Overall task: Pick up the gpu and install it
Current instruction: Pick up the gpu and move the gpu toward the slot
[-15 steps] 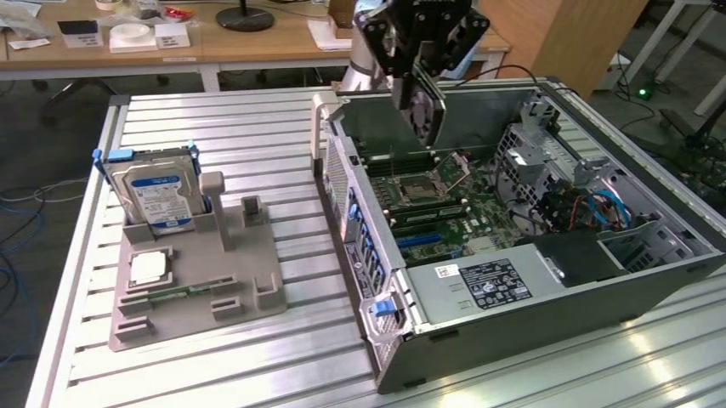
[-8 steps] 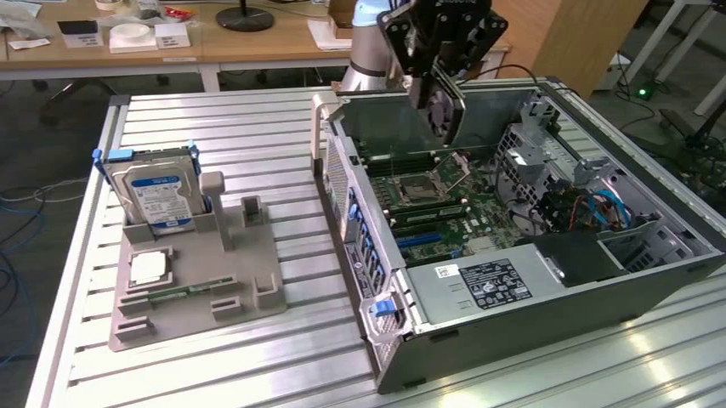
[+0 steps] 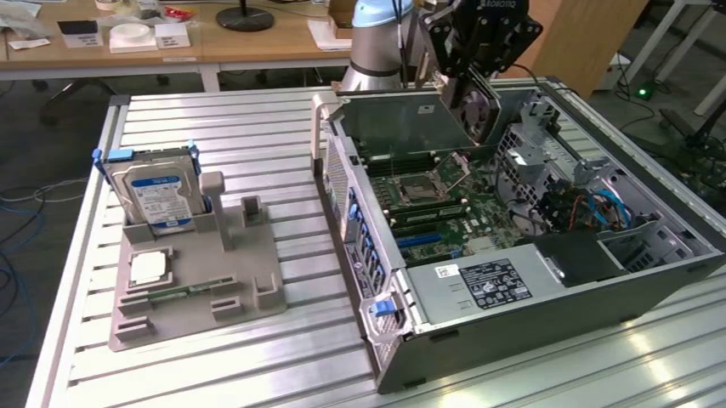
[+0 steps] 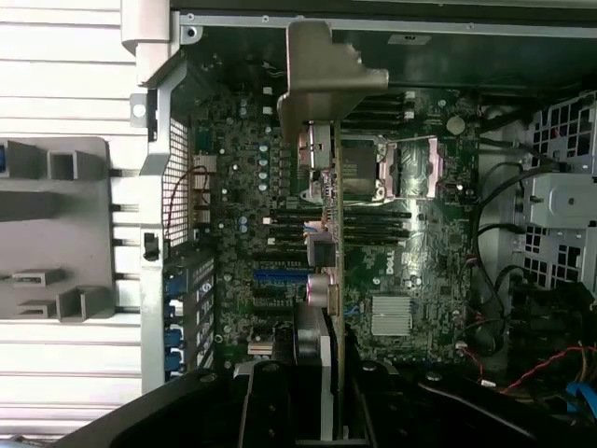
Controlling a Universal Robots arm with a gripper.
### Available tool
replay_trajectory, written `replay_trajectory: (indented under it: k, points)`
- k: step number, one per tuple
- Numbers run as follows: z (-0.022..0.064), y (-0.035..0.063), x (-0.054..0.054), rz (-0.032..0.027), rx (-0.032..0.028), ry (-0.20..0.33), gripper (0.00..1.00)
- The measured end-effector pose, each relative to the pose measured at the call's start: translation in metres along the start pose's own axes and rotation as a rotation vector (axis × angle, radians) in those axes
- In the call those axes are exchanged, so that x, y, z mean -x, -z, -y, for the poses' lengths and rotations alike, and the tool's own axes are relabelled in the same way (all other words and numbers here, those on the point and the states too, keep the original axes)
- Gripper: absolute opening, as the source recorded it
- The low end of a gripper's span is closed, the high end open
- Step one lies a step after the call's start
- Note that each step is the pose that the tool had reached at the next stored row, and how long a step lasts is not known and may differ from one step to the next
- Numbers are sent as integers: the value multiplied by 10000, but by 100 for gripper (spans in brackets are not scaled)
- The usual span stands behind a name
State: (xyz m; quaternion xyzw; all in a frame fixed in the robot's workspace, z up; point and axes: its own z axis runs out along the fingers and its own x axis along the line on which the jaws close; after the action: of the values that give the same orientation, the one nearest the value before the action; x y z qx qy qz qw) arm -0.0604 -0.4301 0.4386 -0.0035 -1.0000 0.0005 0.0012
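One gripper (image 3: 478, 83) is at work, and you find it in the upper right of the exterior frame, hanging over the open computer case (image 3: 533, 314). Its jaws are closed part-way, pinching the gpu (image 3: 481, 110) between them. The card is clear of the tabletop (image 3: 227, 119) and held in the air above the motherboard (image 4: 410, 243). You cannot tell how close its lower edge is to the board.

The relation that matters is how the card lies. In the wrist view you see it edge-on as a slim blade. Its long axis runs straight out from the gripper to its metal bracket (image 4: 322, 75) at the far end. The blue slot (image 4: 280, 277) sits on the board just beside that blade, between it and the case's rear grille (image 4: 177, 187). Judging from this view, the slot's long axis lies crosswise to the card's, so the two are not lined up.

Over in the lower left of the exterior frame, the hard drive (image 3: 159, 191) stands in the grey holder (image 3: 250, 280), well apart from the gripper.
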Motion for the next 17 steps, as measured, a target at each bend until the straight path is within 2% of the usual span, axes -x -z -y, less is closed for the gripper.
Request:
replay_trajectory:
  k: [3, 6, 17]
  points:
    - [-9, -8, 26, 0, 1, -185, 28]
    - [-17, -17, 100, 1, 2, -243, 28]
    - [-35, -37, 518, 1, 2, -282, 28]
